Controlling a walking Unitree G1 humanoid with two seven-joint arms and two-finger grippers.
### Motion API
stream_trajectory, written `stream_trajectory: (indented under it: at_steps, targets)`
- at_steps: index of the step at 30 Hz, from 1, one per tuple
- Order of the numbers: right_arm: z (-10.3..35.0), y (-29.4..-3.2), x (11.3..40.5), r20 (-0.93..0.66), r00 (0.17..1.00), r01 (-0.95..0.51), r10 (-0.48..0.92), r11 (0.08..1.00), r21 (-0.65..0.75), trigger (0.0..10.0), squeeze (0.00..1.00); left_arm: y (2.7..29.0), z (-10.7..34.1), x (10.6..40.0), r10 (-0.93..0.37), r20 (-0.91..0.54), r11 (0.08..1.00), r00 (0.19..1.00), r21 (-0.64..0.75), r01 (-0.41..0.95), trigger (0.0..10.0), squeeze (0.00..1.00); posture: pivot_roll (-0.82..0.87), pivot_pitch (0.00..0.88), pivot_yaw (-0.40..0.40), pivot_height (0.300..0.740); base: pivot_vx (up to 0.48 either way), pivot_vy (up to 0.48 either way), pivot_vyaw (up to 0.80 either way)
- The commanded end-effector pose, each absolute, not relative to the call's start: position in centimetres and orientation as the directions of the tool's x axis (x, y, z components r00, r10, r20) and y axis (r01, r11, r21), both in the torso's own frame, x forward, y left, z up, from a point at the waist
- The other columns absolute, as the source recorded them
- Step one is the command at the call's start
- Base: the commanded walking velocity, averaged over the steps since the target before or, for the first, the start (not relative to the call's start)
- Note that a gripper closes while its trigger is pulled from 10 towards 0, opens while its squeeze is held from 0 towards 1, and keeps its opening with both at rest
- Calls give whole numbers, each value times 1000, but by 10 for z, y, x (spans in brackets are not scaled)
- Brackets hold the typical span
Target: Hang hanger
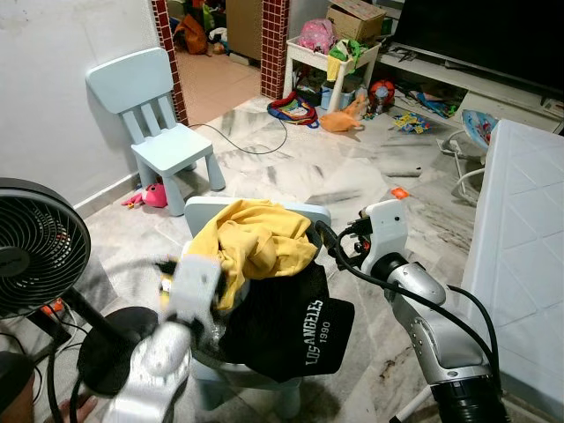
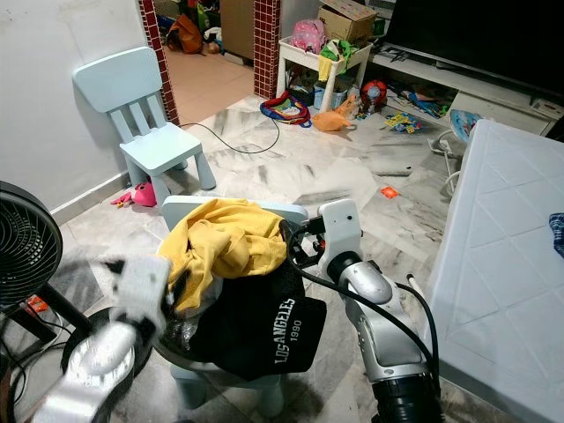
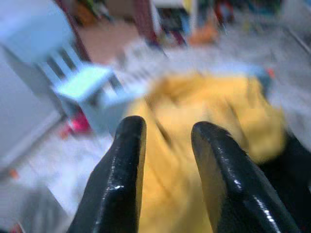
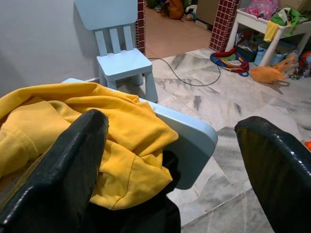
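1. Left gripper [image 3: 167, 160]: fingers a little apart, nothing between them; raised over the yellow garment, blurred, lower left of the left eye frame.
2. Right gripper [image 4: 170, 160]: fingers spread wide, nothing held; poised beside the chair back. Its silver arm [image 1: 432, 326] sits lower right of the left eye frame.
3. Yellow hooded garment [image 1: 256, 242]: heaped over the back of a pale blue child's chair [image 4: 192, 141], centre of frame.
4. Black garment [image 1: 291, 326] printed "LOS ANGELES 1990": lies under and below the yellow one, on the same chair.
5. Hanger: cannot be made out among the clothes.
6. Second pale blue child's chair [image 1: 159, 123]: upper left, by the white wall.
7. Black floor fan [image 1: 35, 247]: left edge.
8. Toy clutter [image 1: 339, 106] and small white table [image 1: 335, 57]: top centre.
9. White quilted surface [image 1: 520, 238]: right edge.
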State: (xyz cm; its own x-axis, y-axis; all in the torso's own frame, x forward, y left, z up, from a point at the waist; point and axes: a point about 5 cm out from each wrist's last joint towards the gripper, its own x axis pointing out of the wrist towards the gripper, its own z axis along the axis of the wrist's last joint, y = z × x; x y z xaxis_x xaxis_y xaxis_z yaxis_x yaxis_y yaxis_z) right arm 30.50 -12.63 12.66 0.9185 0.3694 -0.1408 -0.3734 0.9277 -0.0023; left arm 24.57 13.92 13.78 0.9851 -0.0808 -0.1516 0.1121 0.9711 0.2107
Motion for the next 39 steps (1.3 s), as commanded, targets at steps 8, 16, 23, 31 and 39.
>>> stream_trajectory:
  at_steps: [8, 16, 23, 31, 39]
  targets:
    - [130, -125, 306, -124, 922, -369, 366, 930, -3, 10000, 0, 160, 116, 286, -51, -294, 978, 954, 177, 107, 10000, 1000, 17, 31, -59, 740, 0, 0, 0]
    - [131, -125, 303, -116, 924, -367, 364, 930, -13, 10000, 0, 146, 109, 304, -131, -340, 972, 931, 141, 188, 10000, 1000, 4, 32, -55, 740, 0, 0, 0]
    - [129, -125, 303, -121, 924, -366, 362, 930, -12, 10000, 0, 124, 113, 301, -222, -319, 942, 921, 174, 287, 10000, 0, 9, 37, -57, 740, 0, 0, 0]
    - [129, -121, 302, -122, 921, -375, 371, 927, -8, 10000, 0, 119, 97, 298, -266, -392, 926, 881, 150, 346, 10000, 0, 8, 38, -55, 740, 0, 0, 0]
    - [128, -126, 301, -126, 922, -369, 365, 929, -9, 10000, 0, 129, 79, 293, -244, -446, 932, 861, 138, 336, 0, 0, 0, 38, -49, 740, 0, 0, 0]
